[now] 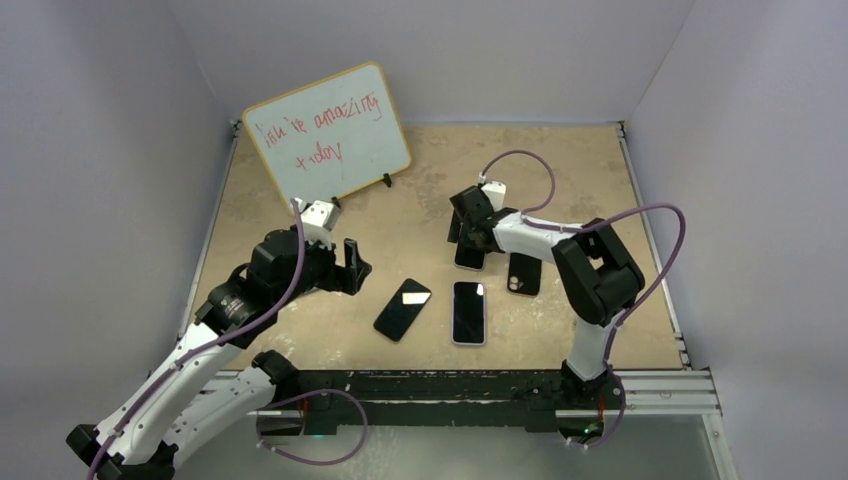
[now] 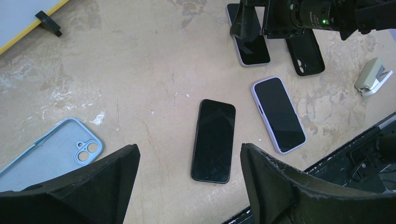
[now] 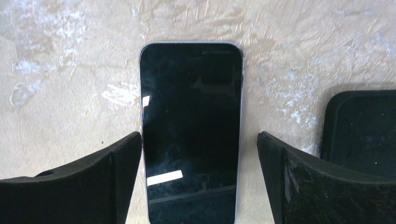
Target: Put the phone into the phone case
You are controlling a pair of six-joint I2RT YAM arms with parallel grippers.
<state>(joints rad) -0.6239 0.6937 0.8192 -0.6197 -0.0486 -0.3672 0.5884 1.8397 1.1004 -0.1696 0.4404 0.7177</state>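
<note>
A bare black phone lies screen up near the table's front, also in the left wrist view. A phone in a lilac case lies to its right. A third phone lies flat between the fingers of my open right gripper, which hovers low over it. An empty black case lies just right of that phone. An empty light blue case lies by my left gripper, which is open, empty and raised above the table.
A whiteboard with red writing stands at the back left. A small grey-white stapler-like object lies near the black case. The table's black front rail runs along the near edge.
</note>
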